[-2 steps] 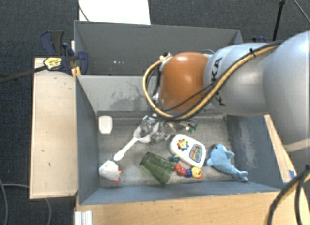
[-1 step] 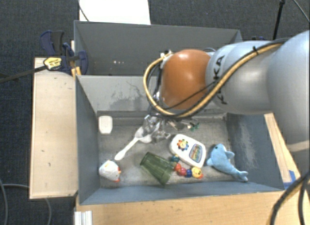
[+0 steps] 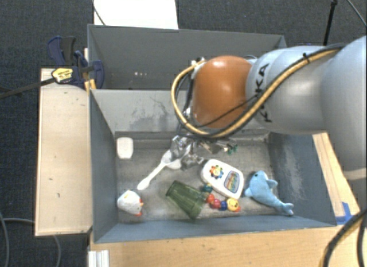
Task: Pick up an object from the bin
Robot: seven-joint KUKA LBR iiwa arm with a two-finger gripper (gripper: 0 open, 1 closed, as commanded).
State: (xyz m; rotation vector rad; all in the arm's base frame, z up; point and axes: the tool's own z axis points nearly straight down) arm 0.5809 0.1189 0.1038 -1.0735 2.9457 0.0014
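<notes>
Half hidden under my orange wrist cover, my gripper (image 3: 184, 154) hangs low near the middle of the bin (image 3: 143, 116); I cannot tell whether it is open or closed. Just beside it, perhaps touching, lies the upper end of 1 white plastic spoon (image 3: 153, 173), which runs down-left across the floor. I judge it light, stiff and slick, best pinched across its narrow shaft. Further out lie a green cup (image 3: 184, 198) on its side, a white button toy (image 3: 222, 178) and a blue dolphin (image 3: 266, 190).
</notes>
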